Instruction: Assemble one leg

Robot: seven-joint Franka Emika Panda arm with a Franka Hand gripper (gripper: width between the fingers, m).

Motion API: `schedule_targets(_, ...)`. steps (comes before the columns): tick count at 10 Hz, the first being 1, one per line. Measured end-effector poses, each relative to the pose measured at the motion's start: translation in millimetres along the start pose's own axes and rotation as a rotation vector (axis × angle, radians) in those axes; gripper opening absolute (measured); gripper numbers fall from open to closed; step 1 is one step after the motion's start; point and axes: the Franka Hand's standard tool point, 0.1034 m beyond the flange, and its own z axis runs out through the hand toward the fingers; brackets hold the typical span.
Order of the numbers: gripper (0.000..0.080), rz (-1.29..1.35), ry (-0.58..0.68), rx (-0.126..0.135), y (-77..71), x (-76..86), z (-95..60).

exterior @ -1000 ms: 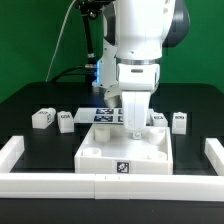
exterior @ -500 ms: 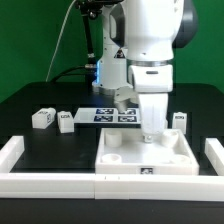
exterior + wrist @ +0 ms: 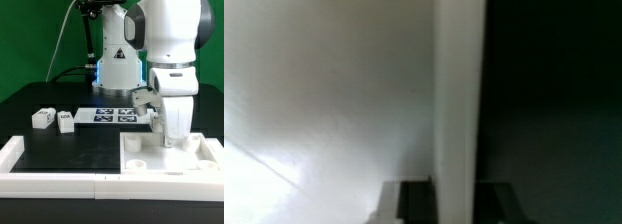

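Two small white legs with tags, one (image 3: 42,119) and another (image 3: 66,121), lie on the black table at the exterior view's left, far from the gripper. My gripper (image 3: 172,140) is shut on the far rim of the large white square panel (image 3: 138,160), which sits at the front right against the white fence. In the wrist view the panel's thin rim (image 3: 455,100) runs between the two dark fingers (image 3: 413,205), with my gripper (image 3: 455,204) closed on it. Any other legs are hidden behind the arm.
The marker board (image 3: 112,113) lies behind the panel near the robot base. A low white fence runs along the front (image 3: 60,184), with short walls at the left (image 3: 10,152) and the right (image 3: 216,150).
My gripper has slid the panel along the front fence toward the exterior view's right, from the middle to the right corner. The two legs at the left have not moved.
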Motion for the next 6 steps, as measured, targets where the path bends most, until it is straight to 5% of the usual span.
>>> schedule_targets(4, 0.0060, 0.005, -0.004, 0.012, 1.4, -0.6, 0.0)
schedule_targets(5, 0.0164, 0.005, -0.005, 0.012, 1.3, -0.8, 0.0)
schedule_targets(6, 0.0164, 0.005, -0.005, 0.012, 1.4, -1.1, 0.0)
